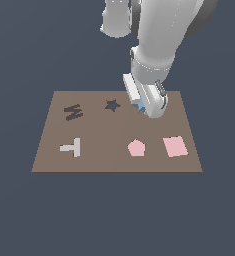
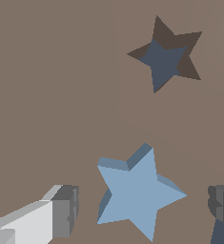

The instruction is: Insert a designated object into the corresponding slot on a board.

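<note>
The light-blue star (image 2: 135, 190) lies flat on the brown board (image 1: 104, 132), near its far edge. My gripper (image 2: 142, 207) is open and straddles the star, with one fingertip (image 2: 63, 209) and the other fingertip (image 2: 223, 205) each a gap away from it. In the exterior view the gripper (image 1: 141, 106) is low over the board and hides most of the star (image 1: 138, 105). The dark star-shaped slot (image 1: 112, 105) is empty, a short way toward the exterior view's left of the gripper; it also shows in the wrist view (image 2: 166, 57).
On the board are a dark M-shaped recess (image 1: 73, 111), a pale T-shaped piece (image 1: 71, 147), a pink pentagon (image 1: 136, 148) and a pink square (image 1: 175, 146). The arm's body rises above the board's far edge.
</note>
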`<action>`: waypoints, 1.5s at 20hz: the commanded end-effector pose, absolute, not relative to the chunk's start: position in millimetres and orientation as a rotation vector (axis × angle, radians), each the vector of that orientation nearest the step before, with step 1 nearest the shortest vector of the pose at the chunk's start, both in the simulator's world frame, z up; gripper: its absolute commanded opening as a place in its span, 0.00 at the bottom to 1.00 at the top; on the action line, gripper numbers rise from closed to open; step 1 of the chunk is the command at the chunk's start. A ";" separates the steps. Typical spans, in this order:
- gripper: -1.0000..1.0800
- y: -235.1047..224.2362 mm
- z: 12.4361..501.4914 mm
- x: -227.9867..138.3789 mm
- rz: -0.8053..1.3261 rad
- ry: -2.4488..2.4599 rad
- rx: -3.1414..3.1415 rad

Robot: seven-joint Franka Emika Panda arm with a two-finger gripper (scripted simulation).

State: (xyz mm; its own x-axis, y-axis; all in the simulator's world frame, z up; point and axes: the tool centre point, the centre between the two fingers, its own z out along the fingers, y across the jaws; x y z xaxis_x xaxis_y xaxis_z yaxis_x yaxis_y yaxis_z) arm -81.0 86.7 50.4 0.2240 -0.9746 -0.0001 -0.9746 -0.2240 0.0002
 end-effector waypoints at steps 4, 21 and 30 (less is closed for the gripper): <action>0.96 87.0 48.9 -80.9 0.000 -1.960 2.455; 0.00 86.8 29.9 -81.0 0.000 -1.966 2.451; 0.00 86.9 33.4 -80.7 0.000 -1.964 2.452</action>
